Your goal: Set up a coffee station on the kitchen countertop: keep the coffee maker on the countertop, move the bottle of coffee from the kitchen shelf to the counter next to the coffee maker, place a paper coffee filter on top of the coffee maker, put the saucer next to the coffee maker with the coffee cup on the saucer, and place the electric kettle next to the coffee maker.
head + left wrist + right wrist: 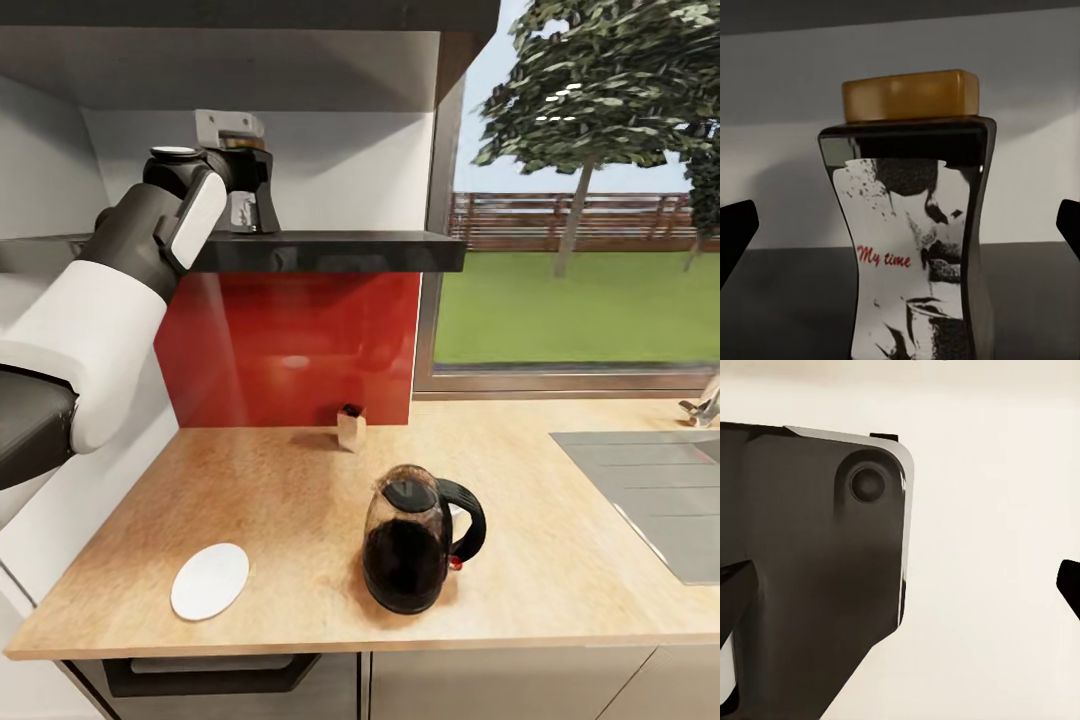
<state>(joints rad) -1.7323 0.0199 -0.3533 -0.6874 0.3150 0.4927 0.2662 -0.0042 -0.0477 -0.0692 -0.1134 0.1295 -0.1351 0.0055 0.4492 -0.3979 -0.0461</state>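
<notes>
Your tabletop (300, 480) carries the electric kettle (415, 540) and a white disc, likely the saucer (210, 581). Up on the kitchen shelf (330, 250), the bottle of coffee (911, 225) stands upright between your left pincer (900, 232) fingers, spread wide. Centre it, then close squarely below the lid. Right pincer (900, 607): apparently spread, empty.

head high over countertop (300, 470), left wrist near bottle (911, 247)

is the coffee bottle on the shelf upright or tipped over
Upright. The bottle of coffee stands on its base on the shelf, amber lid on top, between the open left pincer's fingertips.
</notes>
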